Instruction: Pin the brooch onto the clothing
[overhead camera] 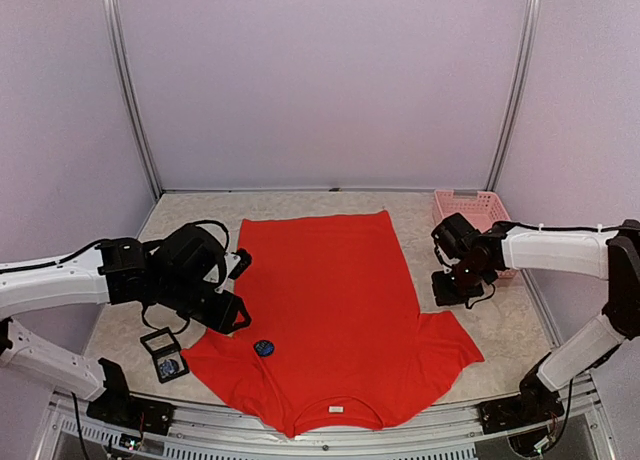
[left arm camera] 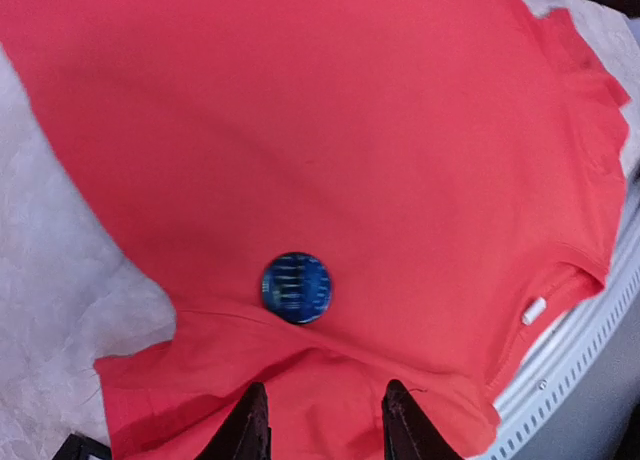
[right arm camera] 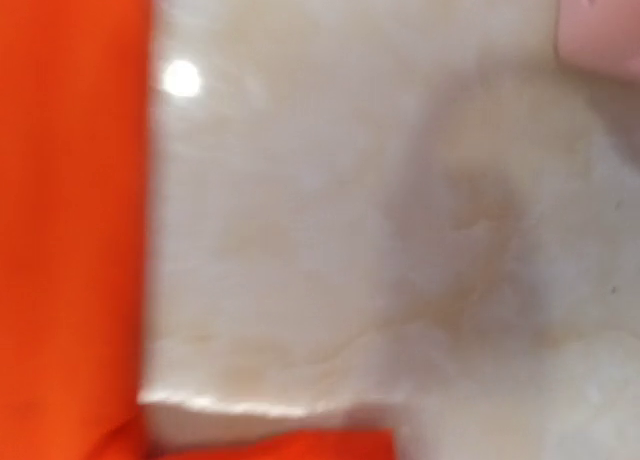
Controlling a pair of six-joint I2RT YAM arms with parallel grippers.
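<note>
Now, step: late stage by the look. The brooch [left arm camera: 297, 287] sits on the T-shirt [left arm camera: 380, 130], free of both arms. Can't tell whether its pin is through the cloth.
Brooch spot: on the shirt's front near the L sleeve seam, well apart from the white neck label [left arm camera: 534, 310].
L gripper [left arm camera: 325, 425]: part-open, empty, hovering just short of the brooch over a fold by the sleeve.
R gripper [overhead camera: 450, 290]: closed, nothing seen held, over bare table [overhead camera: 500, 320] beside the shirt's R edge, near the pink basket [overhead camera: 470, 205].
Next move: prob. confirm the badge holds w/o dragging cloth. If it's loose, that calls for a fine pinch on a thin rim.
Materials: shirt is soft matte red fabric, lying flat w/ few creases; brooch is a small round disc, blue w/ pale pattern; table is pale, marbled and hard; basket is slotted plastic.
</note>
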